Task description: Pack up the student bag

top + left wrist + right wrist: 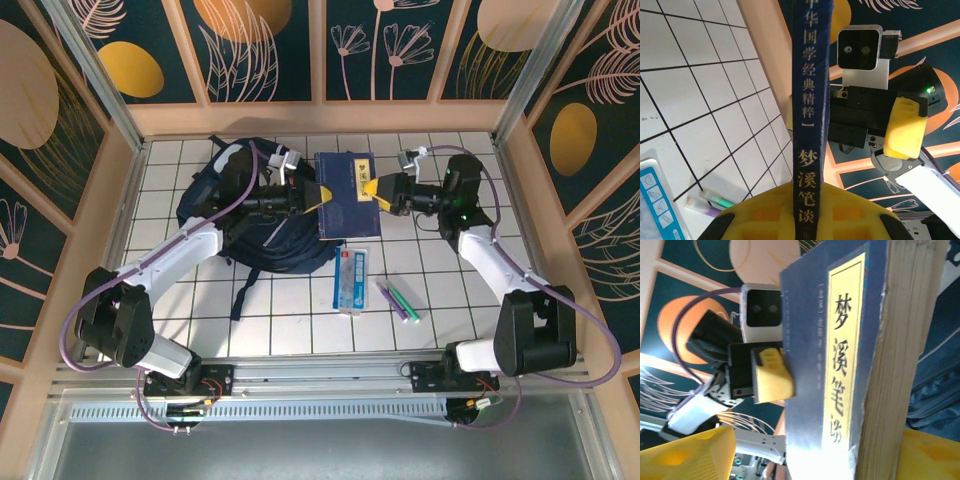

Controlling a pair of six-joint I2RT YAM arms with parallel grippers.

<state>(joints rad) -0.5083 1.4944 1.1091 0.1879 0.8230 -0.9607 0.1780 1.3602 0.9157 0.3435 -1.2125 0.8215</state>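
Left gripper point(321, 196) clamps the book point(346, 208); right gripper point(371, 187) stands wide apart around it.

White-and-black arms point(185, 245), purple cables point(66, 328), yellow claw pads point(772, 375), green indicator light point(929, 90)

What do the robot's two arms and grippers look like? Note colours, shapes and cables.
The left arm and right arm have white shells between bulky black joints. A purple cable loops along each. The left gripper and right gripper carry chunky yellow fingers. Each wrist bears a white camera box with a black face. A green light glows on the right arm.
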